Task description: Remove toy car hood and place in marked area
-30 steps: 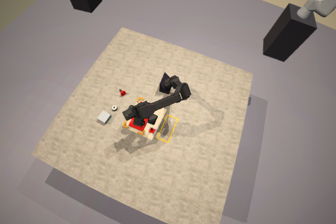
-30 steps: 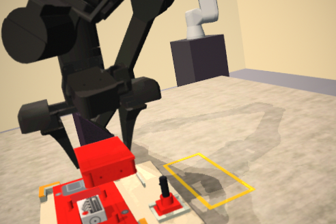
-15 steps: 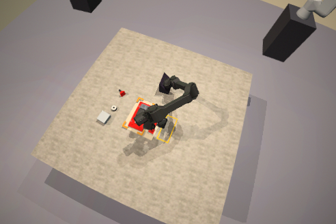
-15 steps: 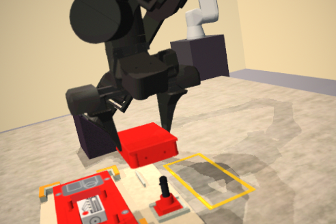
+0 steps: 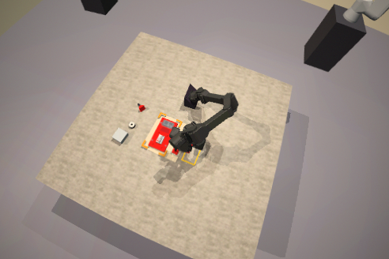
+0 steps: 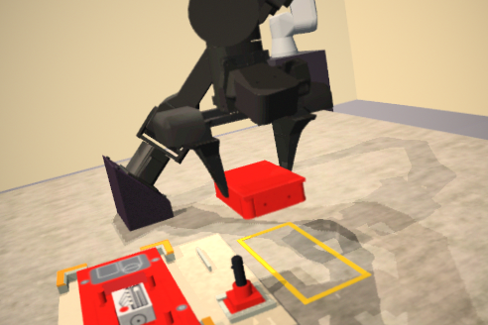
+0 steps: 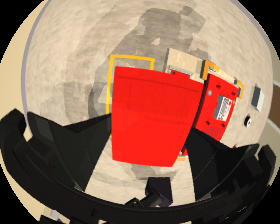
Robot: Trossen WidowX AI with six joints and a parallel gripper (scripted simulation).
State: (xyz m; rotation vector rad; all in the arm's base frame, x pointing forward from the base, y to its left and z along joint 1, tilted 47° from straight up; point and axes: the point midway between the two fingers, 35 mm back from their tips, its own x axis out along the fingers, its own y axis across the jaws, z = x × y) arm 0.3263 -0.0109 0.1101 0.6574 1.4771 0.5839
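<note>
The red hood (image 6: 270, 183) (image 7: 153, 100) is a boxy shell held level in the air between my fingers. My gripper (image 6: 257, 182) (image 7: 151, 123) is shut on the hood, one finger at each side. The marked area, a yellow outline (image 5: 187, 162) (image 6: 337, 288) (image 7: 132, 58), lies on the table. In the exterior view the hood is above and behind its far end; in the wrist view it covers part of the outline. The toy car (image 5: 155, 145) (image 6: 166, 285) (image 7: 216, 87) has its hood off, showing a grey and white engine block. In the top view the arm hides the hood.
A red piece with a black stick (image 6: 239, 271) stands on the car's cream board (image 5: 149, 134) (image 7: 181, 59), beside the outline. A grey block (image 5: 119, 136) (image 7: 257, 98), a white ring (image 5: 132, 125) and a small red piece (image 5: 141, 107) lie beyond the car.
</note>
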